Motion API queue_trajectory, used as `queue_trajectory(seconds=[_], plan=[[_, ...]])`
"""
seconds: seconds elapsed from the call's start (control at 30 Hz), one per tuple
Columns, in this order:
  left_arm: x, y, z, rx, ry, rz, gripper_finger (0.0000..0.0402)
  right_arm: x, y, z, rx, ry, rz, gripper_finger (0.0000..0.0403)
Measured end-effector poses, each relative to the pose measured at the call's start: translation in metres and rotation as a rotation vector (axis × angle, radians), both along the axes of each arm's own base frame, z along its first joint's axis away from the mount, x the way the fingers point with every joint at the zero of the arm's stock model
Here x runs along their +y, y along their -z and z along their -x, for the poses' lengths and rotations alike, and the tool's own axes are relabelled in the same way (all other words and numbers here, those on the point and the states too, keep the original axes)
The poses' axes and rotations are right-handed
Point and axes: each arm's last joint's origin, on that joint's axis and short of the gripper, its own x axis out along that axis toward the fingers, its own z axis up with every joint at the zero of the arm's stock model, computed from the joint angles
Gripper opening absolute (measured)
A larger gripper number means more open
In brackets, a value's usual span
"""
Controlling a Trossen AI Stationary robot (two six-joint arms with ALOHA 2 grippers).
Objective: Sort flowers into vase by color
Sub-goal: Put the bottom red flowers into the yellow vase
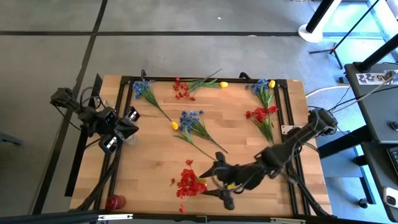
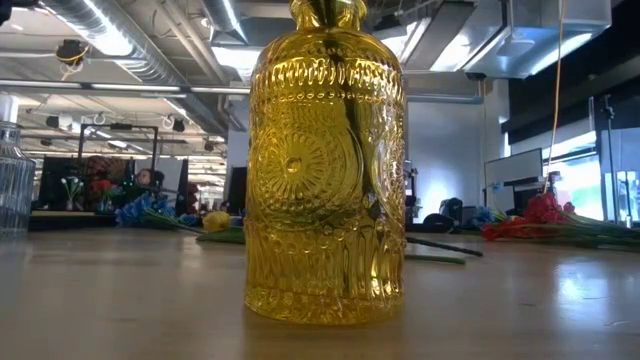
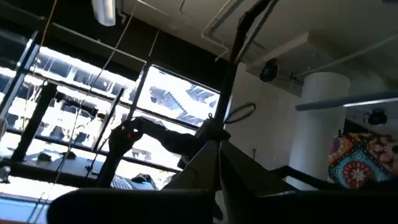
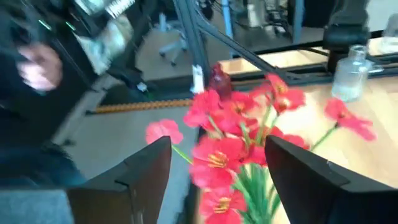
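Red-bloomed sprigs stand upright in a yellow glass vase near the table's near edge. My right gripper is open there, and in the right wrist view its two fingers stand on either side of the red blooms. I cannot tell whether they touch them. The yellow glass vase is mostly hidden from above under the red blooms. A red vase stands at the near left corner. My left gripper waits at the table's left edge, pointing up into the room, its fingers together.
More sprigs lie on the table: blue ones, red ones, a blue-and-yellow one and loose yellow blooms. A clear glass bottle stands near the left arm. A person's hand shows beyond the table.
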Motion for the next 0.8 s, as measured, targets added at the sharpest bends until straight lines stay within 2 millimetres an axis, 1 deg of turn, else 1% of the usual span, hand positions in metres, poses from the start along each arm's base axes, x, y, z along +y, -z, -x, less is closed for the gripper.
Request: queue_trajectory(seconds=[0.1, 0.17, 0.23, 0.27, 0.33, 0.43, 0.57, 0.67, 0.8], plan=[[0.001, 0.001, -0.002, 0.019, -0.065, 0.01, 0.0014, -0.011, -0.011, 0.006, -0.003, 0.022, -0.035, 0.026], [0.001, 0.002, -0.004, 0.042, -0.107, 0.026, 0.0014, -0.026, -0.021, 0.01, 0.003, 0.07, -0.08, 0.026], [0.0, 0.003, -0.008, 0.069, -0.127, 0.028, 0.0014, -0.049, -0.031, 0.014, 0.032, 0.152, -0.138, 0.026], [-0.002, 0.003, -0.011, 0.084, -0.13, 0.022, 0.0014, -0.061, -0.033, 0.018, 0.072, 0.216, -0.156, 0.026], [-0.006, -0.001, -0.02, 0.125, -0.152, 0.003, 0.0014, -0.088, -0.029, 0.026, 0.191, 0.378, -0.193, 0.026], [-0.01, -0.008, -0.037, 0.198, -0.192, -0.017, 0.0014, -0.128, -0.017, 0.041, 0.414, 0.585, -0.185, 0.026], [-0.008, -0.014, -0.059, 0.275, -0.24, 0.032, 0.0014, -0.174, 0.005, 0.066, 0.784, 0.81, -0.095, 0.026], [-0.004, -0.012, -0.07, 0.311, -0.268, 0.071, 0.0014, -0.201, 0.031, 0.074, 1.01, 0.921, -0.056, 0.026], [-0.003, -0.011, -0.074, 0.318, -0.242, 0.101, 0.0014, -0.23, 0.079, 0.082, 1.227, 0.917, -0.064, 0.026]])
